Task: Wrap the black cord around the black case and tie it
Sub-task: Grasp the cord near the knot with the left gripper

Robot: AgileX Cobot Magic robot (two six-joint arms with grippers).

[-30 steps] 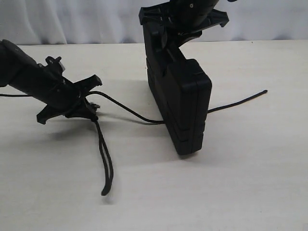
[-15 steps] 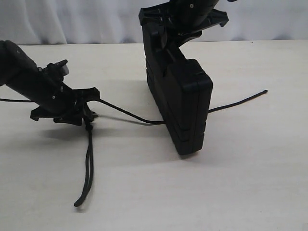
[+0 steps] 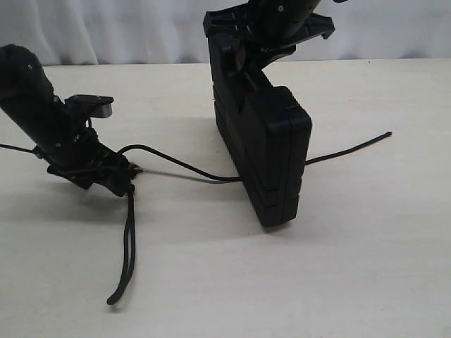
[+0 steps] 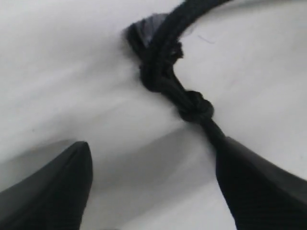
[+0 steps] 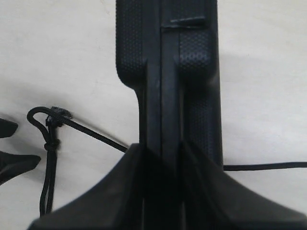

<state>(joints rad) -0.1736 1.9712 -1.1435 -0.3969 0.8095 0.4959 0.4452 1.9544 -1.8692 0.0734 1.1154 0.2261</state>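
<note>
Two claws are working a pale tabletop (image 3: 366,246): the right claw (image 5: 160,148) is clenching the matte black plastic case (image 3: 271,151), standing on edge at centre; the left claw (image 4: 153,146) is gaping beside the knot of the thin braided black cord (image 3: 183,167), at left.

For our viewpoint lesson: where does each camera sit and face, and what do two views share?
Exterior: off the arms, looking down across the table at left gripper, right gripper, black case, black cord.
Left wrist: close over the table, facing the cord's knot; own fingertips show.
Right wrist: above the case, looking down; own fingers clamp it.
Shared: both wrist views show the knot.
</note>
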